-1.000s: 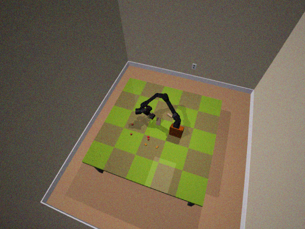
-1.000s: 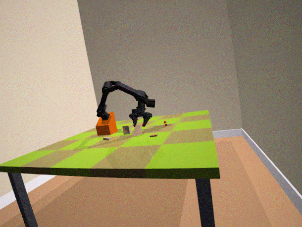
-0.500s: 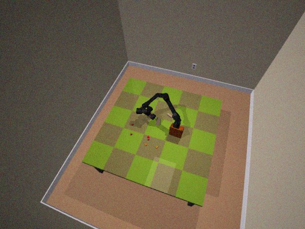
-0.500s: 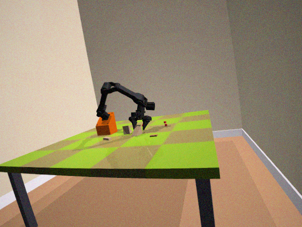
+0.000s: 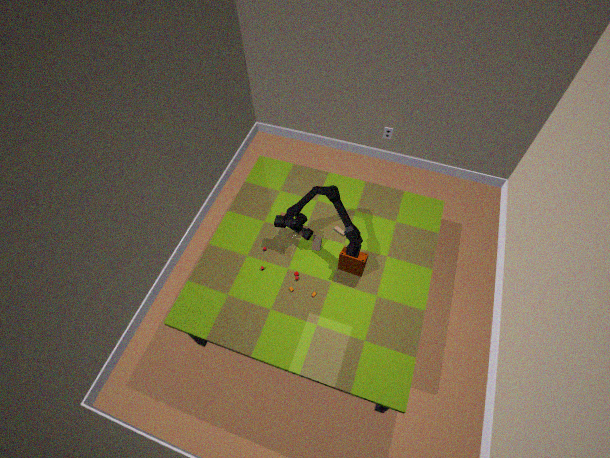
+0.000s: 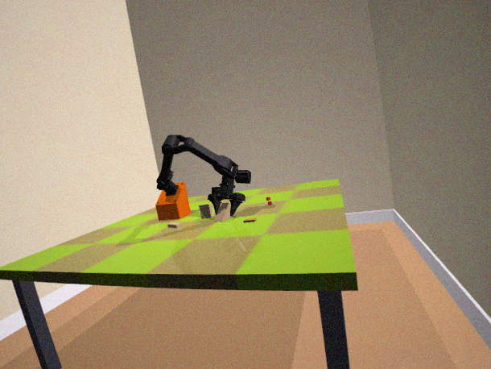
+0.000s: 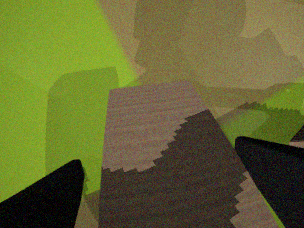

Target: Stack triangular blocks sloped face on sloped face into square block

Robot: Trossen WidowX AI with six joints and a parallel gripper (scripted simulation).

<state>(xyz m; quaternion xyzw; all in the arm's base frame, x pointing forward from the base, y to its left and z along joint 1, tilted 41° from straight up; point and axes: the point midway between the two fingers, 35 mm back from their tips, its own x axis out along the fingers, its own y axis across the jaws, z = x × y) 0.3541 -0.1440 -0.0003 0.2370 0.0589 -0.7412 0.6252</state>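
Observation:
One triangular block (image 6: 223,211) (image 7: 145,112), pinkish-grey with wood grain, stands on the table between my spread fingers. The wrist view shows its sloped face, partly in dark shadow. My gripper (image 6: 224,214) (image 7: 161,157) is open and low around this block, with a visible gap beside the left finger; the right finger is close to the block's edge. In the top view the hand hides this block and the fingertips. The other triangular block (image 5: 317,243) (image 6: 206,211), grey, stands apart on the table, between the first block and the robot's base.
The orange base box (image 5: 352,262) (image 6: 174,206) is beyond the grey block. A flat pale piece (image 5: 340,230) (image 6: 174,225) and a flat brown piece (image 6: 249,220) lie nearby. Several small red pieces, one here (image 5: 265,248), and two small orange pieces, one here (image 5: 314,294), are scattered on the table.

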